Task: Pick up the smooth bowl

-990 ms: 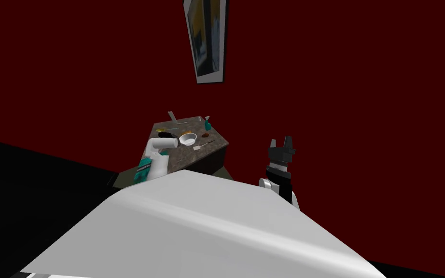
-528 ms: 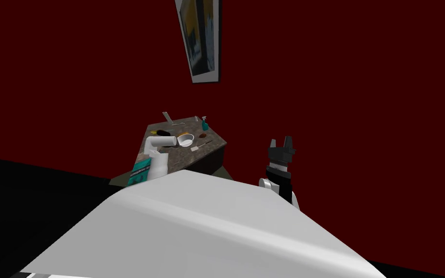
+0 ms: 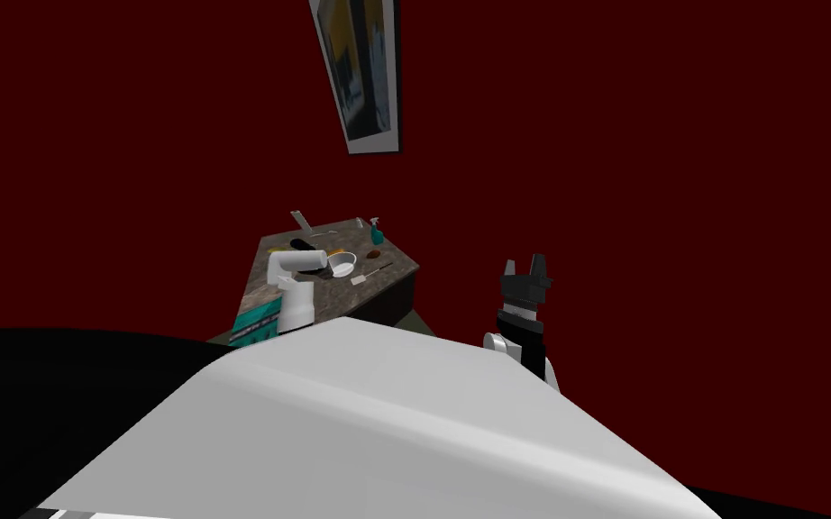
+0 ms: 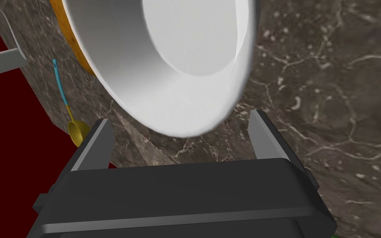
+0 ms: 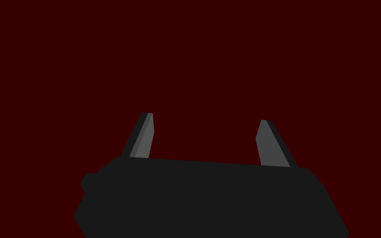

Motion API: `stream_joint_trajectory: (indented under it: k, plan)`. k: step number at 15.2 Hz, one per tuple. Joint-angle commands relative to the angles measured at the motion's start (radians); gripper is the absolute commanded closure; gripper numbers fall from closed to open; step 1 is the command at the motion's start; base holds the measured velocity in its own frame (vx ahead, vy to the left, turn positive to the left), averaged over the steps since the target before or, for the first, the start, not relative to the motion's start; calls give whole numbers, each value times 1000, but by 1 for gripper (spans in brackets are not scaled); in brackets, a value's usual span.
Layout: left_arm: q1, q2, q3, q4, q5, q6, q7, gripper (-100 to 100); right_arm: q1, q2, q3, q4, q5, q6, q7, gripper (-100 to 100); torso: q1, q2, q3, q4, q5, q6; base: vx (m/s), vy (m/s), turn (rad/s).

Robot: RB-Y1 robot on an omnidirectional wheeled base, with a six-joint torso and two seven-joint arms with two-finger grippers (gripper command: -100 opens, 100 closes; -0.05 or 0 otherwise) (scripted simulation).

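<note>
Hovering at the bowl's rim, claw wide

Left gripper (image 4: 180, 117) hangs just over the white smooth bowl (image 4: 185, 58). Its two fingers (image 4: 264, 136) are spread wide and stand clear of the rim on either side, gripping nothing. The bowl sits upright on a dark brown marbled counter (image 4: 330, 82), near the middle of the top in the head view. Its nearest edge lies between the fingers, close to the gripper's dark body. An orange thing (image 4: 72, 39) peeks out from behind the bowl; whether they touch I cannot tell. A yellow measuring spoon (image 4: 77, 131) with a blue handle lies by the counter's edge. The right gripper (image 3: 525, 268) is held up off to the right, well apart from the counter, its fingers likewise wide apart against the dark red wall (image 3: 675, 180).
</note>
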Motion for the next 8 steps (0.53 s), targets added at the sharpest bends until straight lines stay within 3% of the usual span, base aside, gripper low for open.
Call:
stream_joint_trajectory:
  k: [1, 8]
  plan:
    - [-21, 3, 21, 11, -1, 50, 4, -100, 0, 0, 0, 0, 0, 0, 0, 0, 0, 0, 0, 0, 0, 0, 1, 5, -167]
    - [-54, 5, 51, 31, -4, 175, 11, -100, 0, 0, 0, 0, 0, 0, 0, 0, 0, 0, 0, 0, 0, 0, 2, 8, -100]
